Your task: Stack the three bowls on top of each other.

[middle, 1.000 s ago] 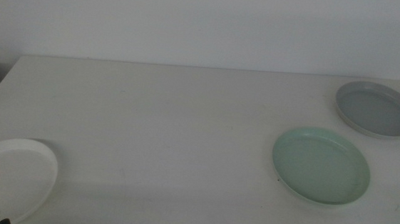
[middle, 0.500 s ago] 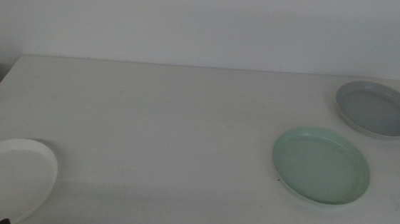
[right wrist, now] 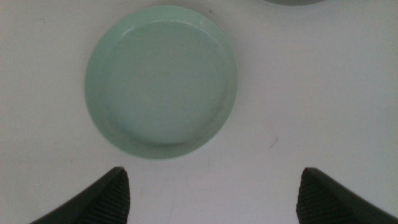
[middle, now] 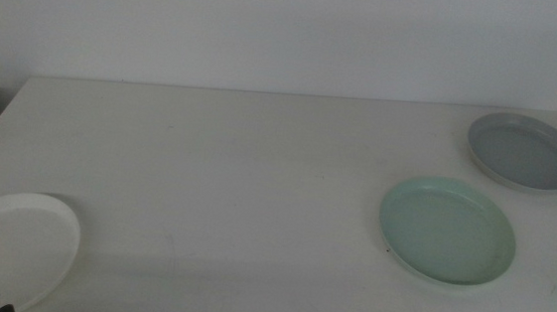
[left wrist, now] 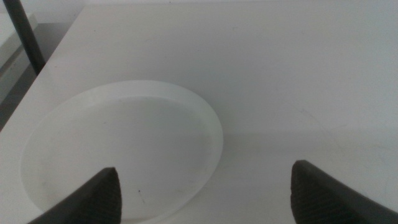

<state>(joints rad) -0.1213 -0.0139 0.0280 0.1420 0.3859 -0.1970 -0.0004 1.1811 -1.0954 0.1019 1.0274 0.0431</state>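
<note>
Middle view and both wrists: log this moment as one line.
stage: nothing stacked | pale mint green bowl, grey bowl, white bowl: apart on table | right gripper: open, above mint | left gripper: open, by white

Middle cam: high, looking forward and down over the whole tabletop (middle: 237, 173). Left wrist cam: close, tilted forward over the white bowl (left wrist: 124, 149) ahead of the left end effector (left wrist: 205, 193). Right wrist cam: near top-down on the mint bowl (right wrist: 161, 81) ahead of the right end effector (right wrist: 214, 193). Middle view shares both bowls.

Three shallow round dishes: one pale mint green (middle: 447, 231), one grey (middle: 524, 152), one white (middle: 12, 251). One white worktop (middle: 237, 173).
</note>
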